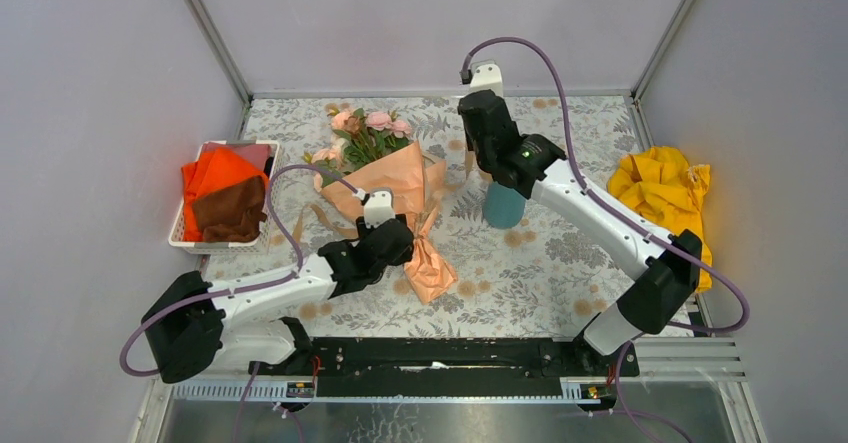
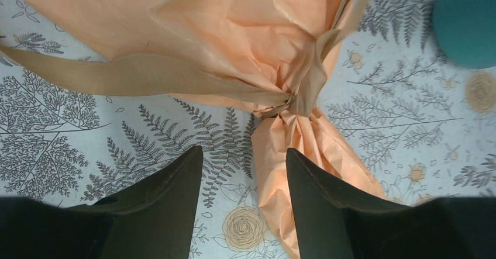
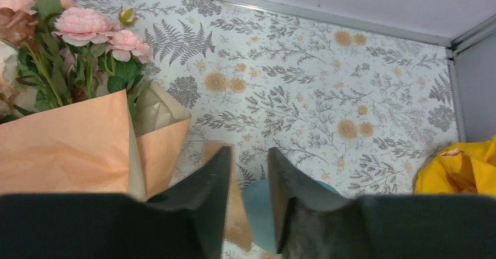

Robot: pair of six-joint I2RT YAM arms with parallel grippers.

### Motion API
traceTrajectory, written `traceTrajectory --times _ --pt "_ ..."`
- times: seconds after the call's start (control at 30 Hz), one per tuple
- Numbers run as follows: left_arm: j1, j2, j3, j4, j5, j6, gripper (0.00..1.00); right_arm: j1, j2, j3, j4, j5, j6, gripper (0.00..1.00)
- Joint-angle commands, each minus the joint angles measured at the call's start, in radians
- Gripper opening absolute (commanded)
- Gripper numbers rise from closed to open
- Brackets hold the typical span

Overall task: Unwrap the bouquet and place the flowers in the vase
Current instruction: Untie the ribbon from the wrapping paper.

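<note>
The bouquet [image 1: 385,178] lies in the middle of the table, pink and cream flowers [image 1: 365,128] toward the back, still wrapped in peach paper [image 2: 234,13]. Tan ribbon [image 2: 146,78] runs left from the knot [image 2: 298,101]. My left gripper [image 2: 243,151] is open just near of the knot, the twisted paper tail [image 2: 304,154] against its right finger. My right gripper [image 3: 248,152] hovers above the teal vase [image 1: 503,206], jaws apart. A loose ribbon end [image 3: 237,212] hangs beside its left finger. The vase [image 3: 257,209] shows below the jaws.
A white basket [image 1: 190,243] with orange and brown cloths stands at the left wall. A yellow cloth [image 1: 660,188] lies by the right wall. Grey walls close in the back and both sides of the table.
</note>
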Motion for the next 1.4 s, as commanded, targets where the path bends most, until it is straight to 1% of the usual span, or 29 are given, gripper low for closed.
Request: traceTrajectory --times 0.0,0.03,0.23,0.43,0.6,0.73,0.9,1.07,1.17,1.37 --pt "-0.004 0.026 0.013 0.034 -0.023 0.005 0.61 0.002 -0.026 -0.006 -0.010 -0.054 0.018 0.44" --pt "-0.005 0.026 0.015 0.027 -0.033 0.002 0.61 0.003 -0.045 -0.030 0.003 -0.082 0.022 0.47" --pt "-0.003 -0.037 0.006 -0.006 -0.090 -0.015 0.62 0.003 -0.180 -0.152 0.082 -0.244 0.046 0.49" --pt "-0.001 -0.103 0.000 -0.068 -0.164 -0.056 0.64 0.016 -0.281 -0.356 0.147 -0.499 0.149 0.49" --pt "0.002 -0.176 -0.023 -0.093 -0.215 -0.072 0.67 0.075 -0.251 -0.515 0.194 -0.605 0.260 0.50" --pt "0.005 -0.224 -0.046 -0.082 -0.218 -0.076 0.69 0.132 -0.178 -0.569 0.232 -0.638 0.325 0.51" --pt "0.006 -0.252 -0.083 -0.030 -0.168 -0.053 0.69 0.167 -0.071 -0.577 0.270 -0.662 0.351 0.52" --pt "0.016 -0.247 -0.116 0.076 -0.067 -0.005 0.66 0.169 0.007 -0.589 0.305 -0.676 0.367 0.50" --pt "0.026 -0.228 -0.128 0.132 -0.012 0.015 0.66 0.169 0.038 -0.616 0.333 -0.683 0.383 0.47" --pt "0.083 -0.135 -0.146 0.286 0.154 0.067 0.65 0.169 0.070 -0.637 0.335 -0.648 0.380 0.41"
